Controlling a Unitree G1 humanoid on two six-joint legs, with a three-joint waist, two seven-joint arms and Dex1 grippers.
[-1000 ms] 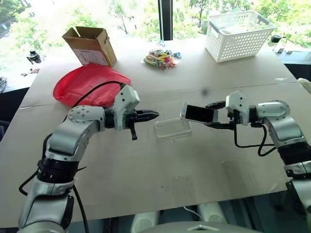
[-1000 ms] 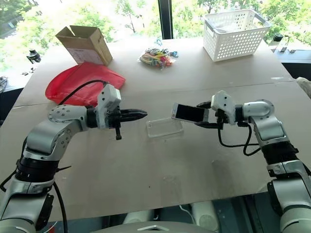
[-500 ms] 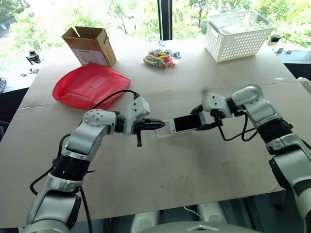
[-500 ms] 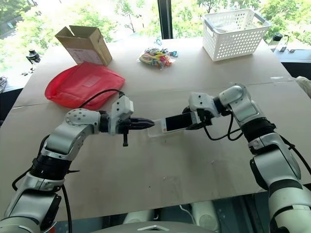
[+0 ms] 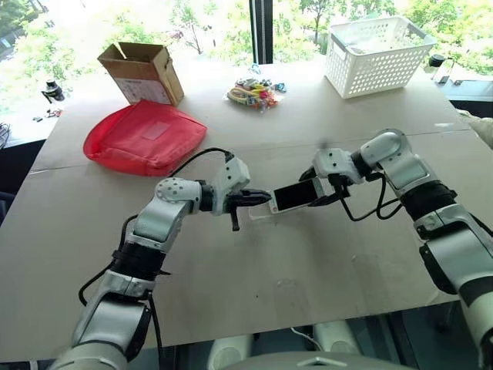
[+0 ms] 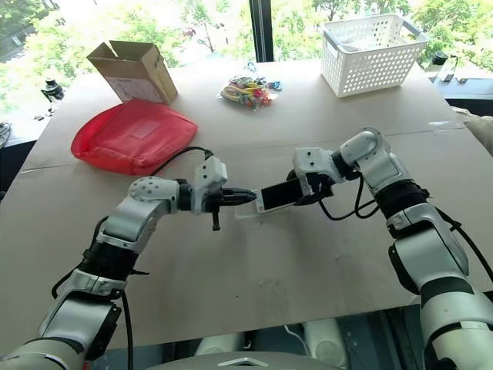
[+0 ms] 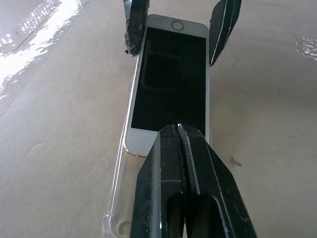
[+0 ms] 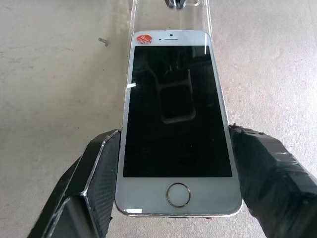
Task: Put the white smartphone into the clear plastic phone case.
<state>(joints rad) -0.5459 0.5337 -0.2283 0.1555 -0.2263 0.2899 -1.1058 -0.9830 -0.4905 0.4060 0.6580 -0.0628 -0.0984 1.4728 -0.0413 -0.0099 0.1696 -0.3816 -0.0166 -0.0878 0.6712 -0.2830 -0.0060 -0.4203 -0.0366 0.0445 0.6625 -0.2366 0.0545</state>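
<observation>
At table centre, the right gripper (image 8: pixel 173 193) clasps the phone (image 5: pixel 292 196) by its sides, tilted over the clear case (image 7: pixel 120 198). The left gripper (image 5: pixel 264 197), pinched closed, moves above the case. At 11 o'clock: red bag (image 5: pixel 142 136), box (image 5: pixel 142 72); at 1 o'clock: basket (image 5: pixel 377 54).

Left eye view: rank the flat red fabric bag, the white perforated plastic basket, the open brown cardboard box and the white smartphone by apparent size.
1. Flat red fabric bag.
2. White perforated plastic basket.
3. Open brown cardboard box.
4. White smartphone.
The basket and box stand farther from the camera, so bag versus basket is unsure.
</observation>
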